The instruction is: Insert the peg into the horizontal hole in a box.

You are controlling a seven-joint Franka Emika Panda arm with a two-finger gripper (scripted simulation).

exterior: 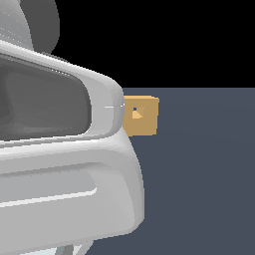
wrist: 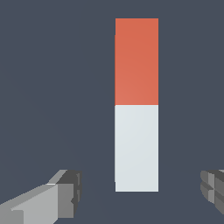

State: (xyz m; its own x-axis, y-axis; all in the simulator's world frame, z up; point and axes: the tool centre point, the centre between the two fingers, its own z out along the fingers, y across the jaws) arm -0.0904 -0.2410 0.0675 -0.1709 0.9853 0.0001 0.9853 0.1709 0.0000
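In the exterior view, the pale grey body of the robot arm (exterior: 60, 149) fills the frame from about seven o'clock round to eleven o'clock, so close to the camera that it hides most of the scene. Just past its edge, slightly toward two o'clock from the centre, sits the tan box (exterior: 145, 117) on the dark blue-grey floor (exterior: 204, 174); the arm covers the box's side on the exterior view's left. On the box's facing side the hole (exterior: 136, 112) shows as a small dark opening in a lighter bevelled surround. Only a bit of the peg's white half and of the gripper's fingers shows at the bottom edge of this view.

In the wrist view, the peg (wrist: 136, 105) lies flat on the floor (wrist: 52, 87), a long square bar running from twelve o'clock to six o'clock, its orange-red half toward twelve and its white half toward six. The gripper (wrist: 142, 194) hangs over the white end with its fingers spread wide: one finger (wrist: 57, 199) at seven o'clock, the other (wrist: 214, 188) at four o'clock. Both stand well clear of the peg's sides, and nothing is held between them.
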